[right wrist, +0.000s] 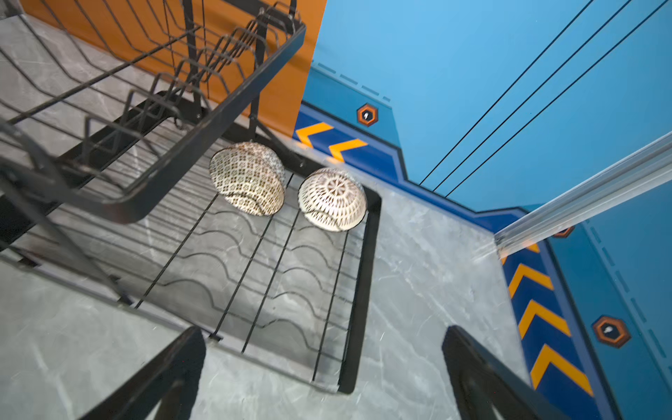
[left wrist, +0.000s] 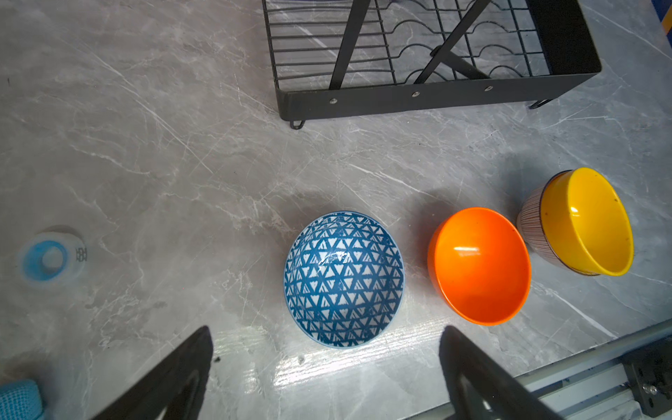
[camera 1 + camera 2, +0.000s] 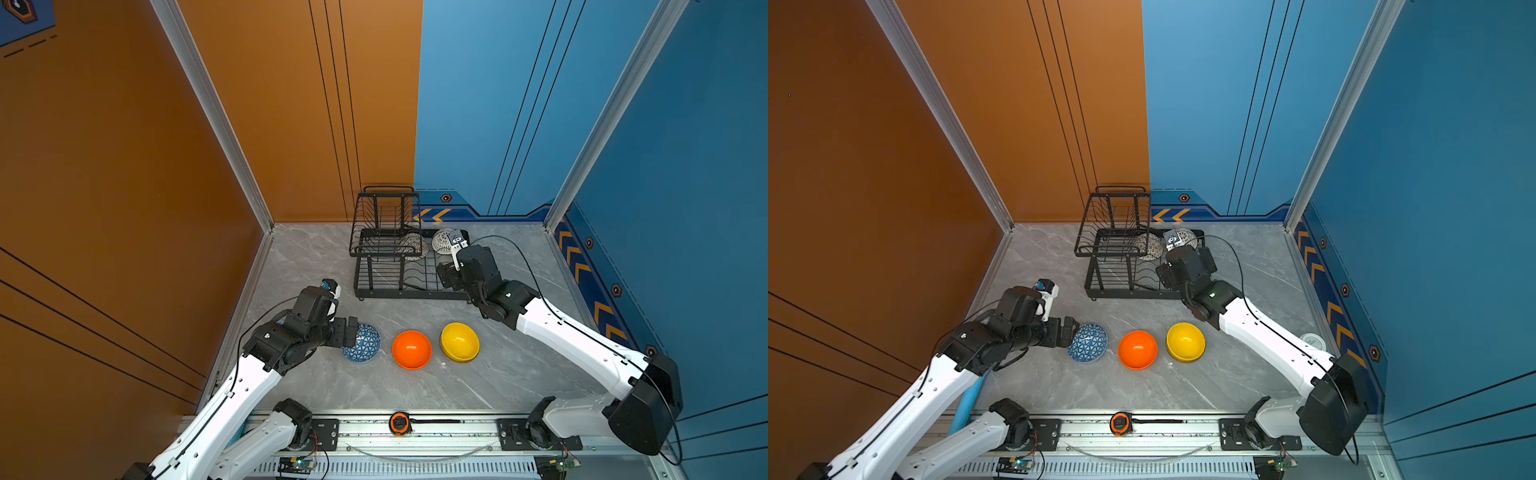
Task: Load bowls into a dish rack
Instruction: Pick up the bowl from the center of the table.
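A blue-white triangle bowl (image 3: 362,343) (image 2: 343,278), an orange bowl (image 3: 411,350) (image 2: 480,265) and a yellow bowl (image 3: 459,342) stand in a row on the table in front of the black wire dish rack (image 3: 390,286) (image 1: 360,291). The yellow bowl (image 2: 585,222) sits nested in a pale striped bowl (image 2: 531,222). Two white bowls with black patterns (image 1: 247,178) (image 1: 331,199) lean on edge at the far end of the rack's lower tray. My left gripper (image 3: 351,332) (image 2: 327,329) is open, just left of the triangle bowl. My right gripper (image 3: 446,276) (image 1: 323,331) hangs open and empty over the rack's near right corner.
A white and blue tape roll (image 2: 51,256) lies left of the bowls, with a blue cloth (image 2: 18,400) near it. A white round lid (image 3: 1313,341) sits by the right wall. An orange tape measure (image 3: 400,423) rests on the front rail. Walls enclose three sides.
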